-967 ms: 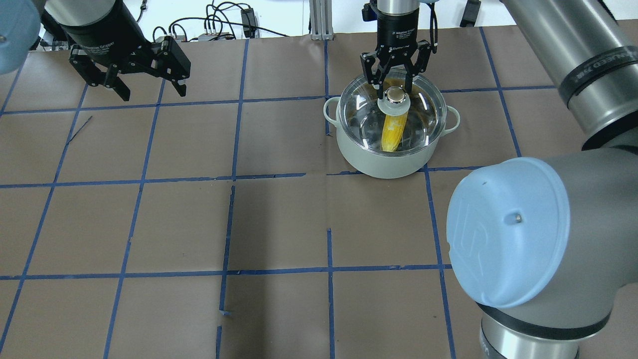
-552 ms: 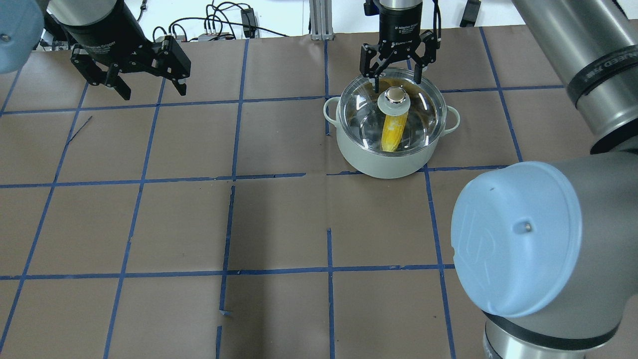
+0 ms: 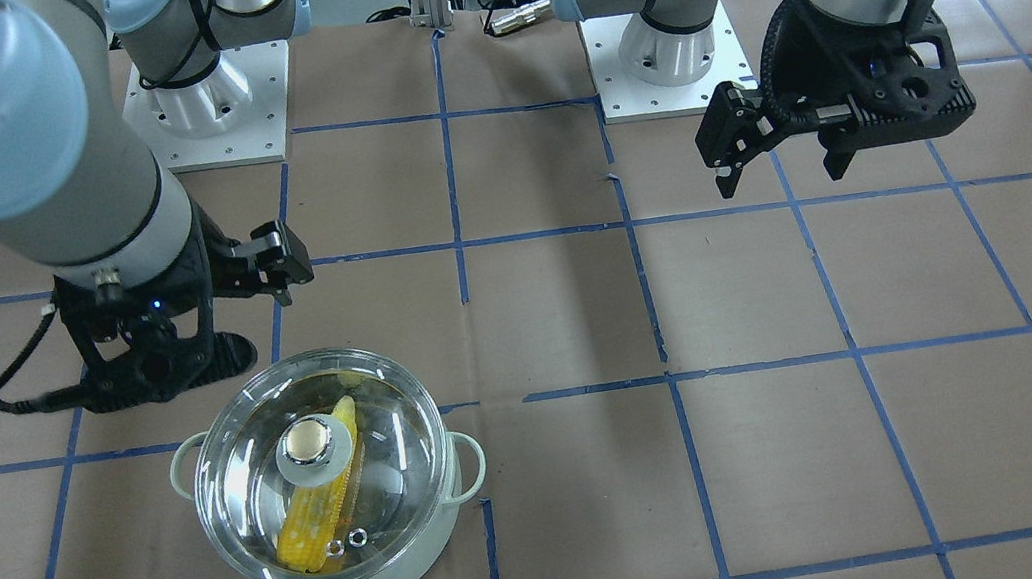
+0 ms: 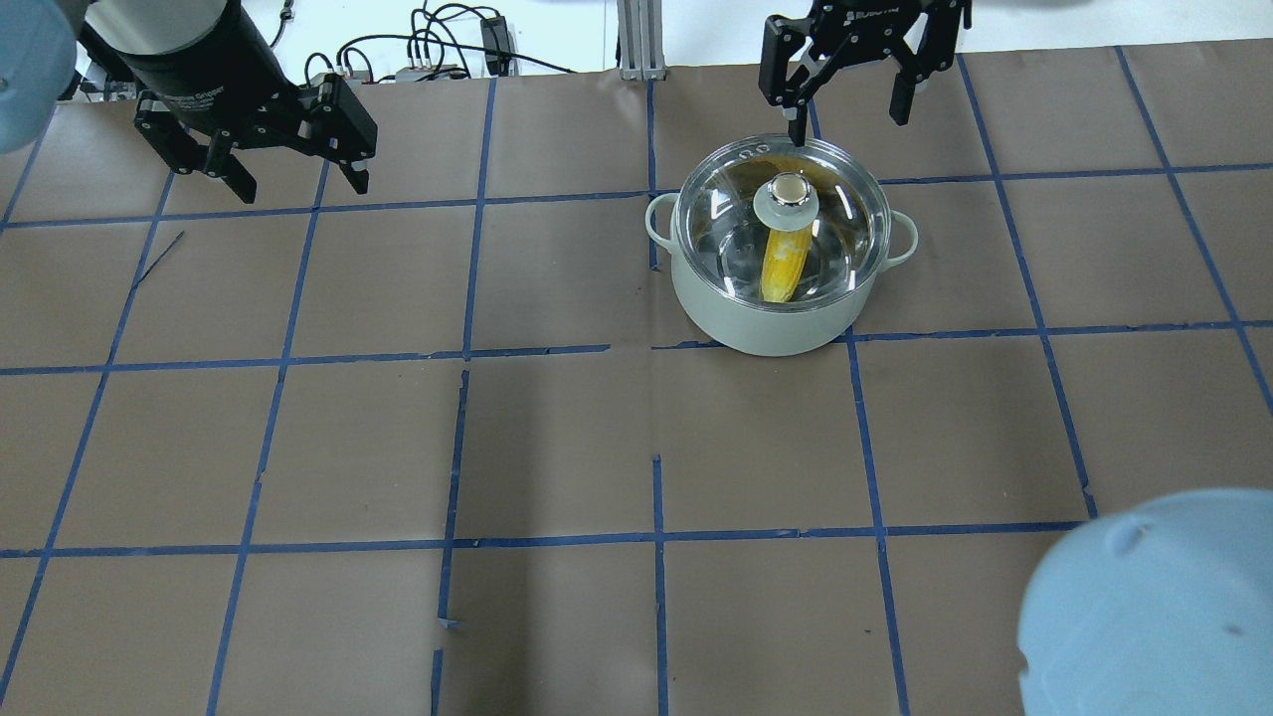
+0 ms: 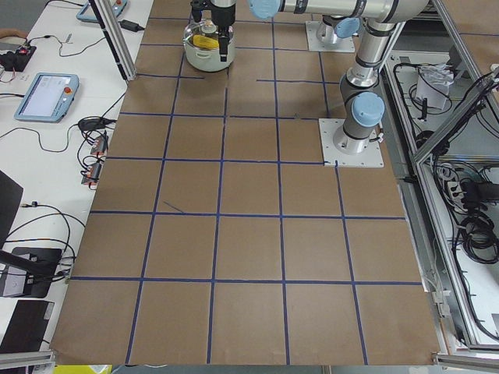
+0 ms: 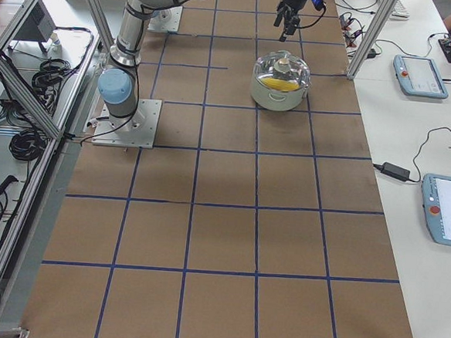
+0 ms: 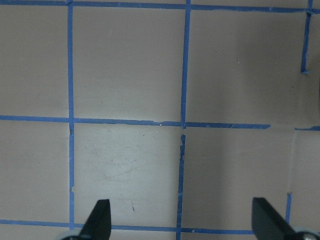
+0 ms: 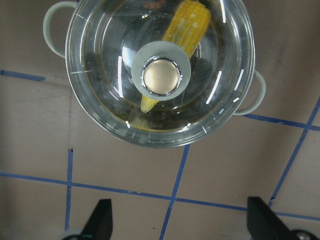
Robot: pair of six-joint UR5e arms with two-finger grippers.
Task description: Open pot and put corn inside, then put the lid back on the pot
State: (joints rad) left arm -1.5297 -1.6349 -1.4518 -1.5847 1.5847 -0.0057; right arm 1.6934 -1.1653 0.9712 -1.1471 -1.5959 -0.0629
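Note:
The pale mint-white pot (image 4: 766, 323) stands on the table right of centre, left of centre in the front view (image 3: 409, 537). The clear glass lid (image 4: 845, 214) sits on it, knob (image 8: 161, 76) up. The yellow corn (image 4: 781, 268) lies inside and shows through the glass, also in the right wrist view (image 8: 189, 22). My right gripper (image 4: 845, 114) is open and empty, raised above and beyond the pot's far rim, apart from the lid. My left gripper (image 4: 301, 184) is open and empty, far left, over bare table (image 7: 180, 150).
Brown paper with a blue tape grid (image 4: 557, 447) covers the table. Cables and small boxes (image 4: 428, 55) lie past the far edge. The two arm bases (image 3: 207, 101) stand at the robot's side. My right arm's blue elbow cap (image 4: 1154, 607) fills the overhead view's lower right.
My right gripper has risen and drawn back from the lid's knob towards the far edge, open. The lid has stayed on the pot. The left arm has barely moved.

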